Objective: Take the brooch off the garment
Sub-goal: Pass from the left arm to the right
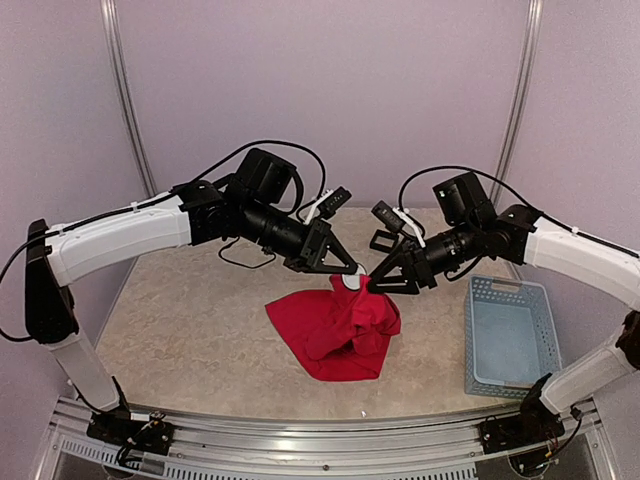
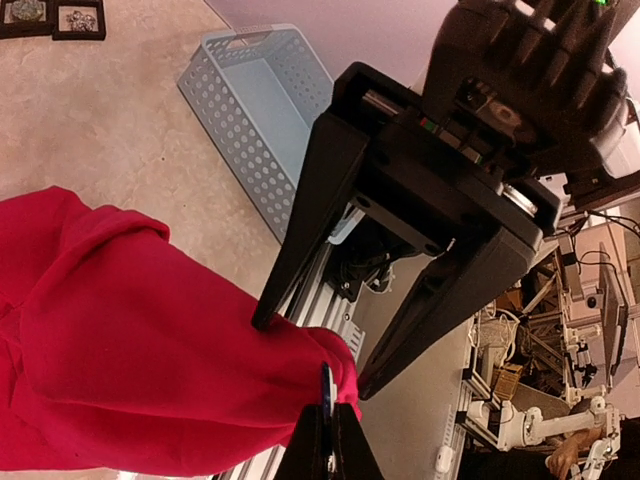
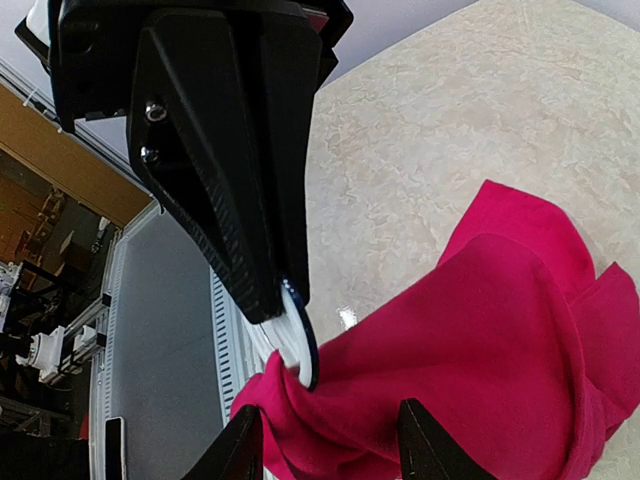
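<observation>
Round white blue-rimmed brooch (image 3: 296, 345): pinched in closed left gripper (image 1: 350, 272) atop raised peak of bright-red fabric garment (image 1: 335, 330), seemingly to pull free; right gripper (image 2: 315, 352) splayed astride it.

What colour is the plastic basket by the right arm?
The basket is pale blue, clearest in the top external view.

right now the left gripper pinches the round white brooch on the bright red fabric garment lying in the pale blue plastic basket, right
No: the bright red garment lies on the table, apart from the pale blue basket; top external view shows it.
</observation>
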Controlling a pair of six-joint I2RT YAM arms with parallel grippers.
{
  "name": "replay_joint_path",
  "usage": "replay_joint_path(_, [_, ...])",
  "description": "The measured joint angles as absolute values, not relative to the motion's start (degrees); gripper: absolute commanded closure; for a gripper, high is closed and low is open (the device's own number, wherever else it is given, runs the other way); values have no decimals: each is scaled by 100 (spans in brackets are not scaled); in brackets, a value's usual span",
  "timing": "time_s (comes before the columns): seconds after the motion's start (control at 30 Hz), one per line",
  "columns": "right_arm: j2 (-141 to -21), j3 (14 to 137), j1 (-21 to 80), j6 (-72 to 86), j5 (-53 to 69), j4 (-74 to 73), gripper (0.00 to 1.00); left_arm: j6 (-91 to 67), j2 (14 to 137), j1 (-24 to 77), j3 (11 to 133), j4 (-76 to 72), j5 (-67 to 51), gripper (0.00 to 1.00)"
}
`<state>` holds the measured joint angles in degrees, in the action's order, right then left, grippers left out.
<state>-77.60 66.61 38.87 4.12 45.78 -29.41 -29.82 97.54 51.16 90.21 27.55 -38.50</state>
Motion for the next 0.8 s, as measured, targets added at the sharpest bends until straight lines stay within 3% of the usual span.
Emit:
replay_joint_path(0.57, [-8001, 6678, 3367, 716, 5815, -2561, 62, -2639, 10125, 5183, 9371, 3201, -3885, 100])
replay_joint_path(0.7, [-8049, 6678, 3367, 716, 5900, -2545, 75, -2609, 10221, 5223, 9430, 3236, -3911, 100])
replay_joint_path(0.8, [-8136, 6678, 3367, 701, 6016, -2541, 78, -2589, 10274, 5247, 9480, 3269, -3929, 100])
